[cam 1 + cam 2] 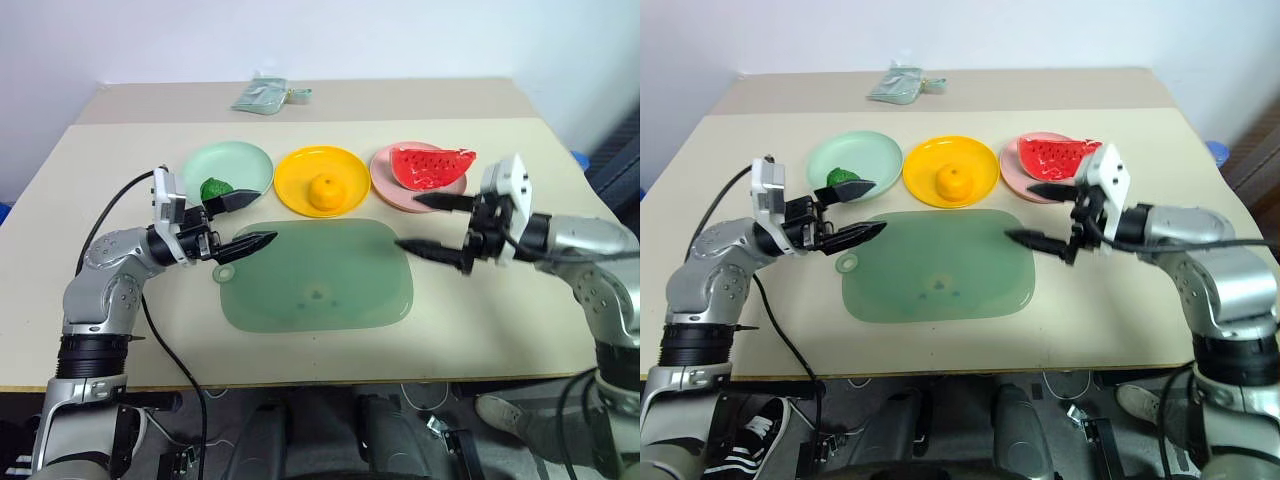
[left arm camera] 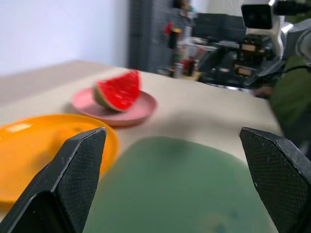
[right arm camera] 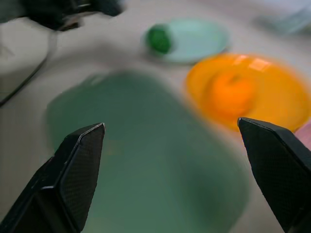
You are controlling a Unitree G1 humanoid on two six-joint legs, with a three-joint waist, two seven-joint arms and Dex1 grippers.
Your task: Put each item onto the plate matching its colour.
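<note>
Both my claws hang wide, empty: left gripper, right gripper; beyond them I count three plates, one item each; watermelon wedge, beyond the right claw on pink plate, lies crosswise.

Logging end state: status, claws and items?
Left claw and right claw open, empty. Green ball, orange, watermelon wedge each plated. Nothing obstructing.

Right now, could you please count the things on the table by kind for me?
Plates: 3 (mint green, yellow, pink)
Toy foods: 3 (green ball, orange, watermelon wedge)
Mats: 1 (green)
Pouches: 1 (pale green)
Total: 8
</note>
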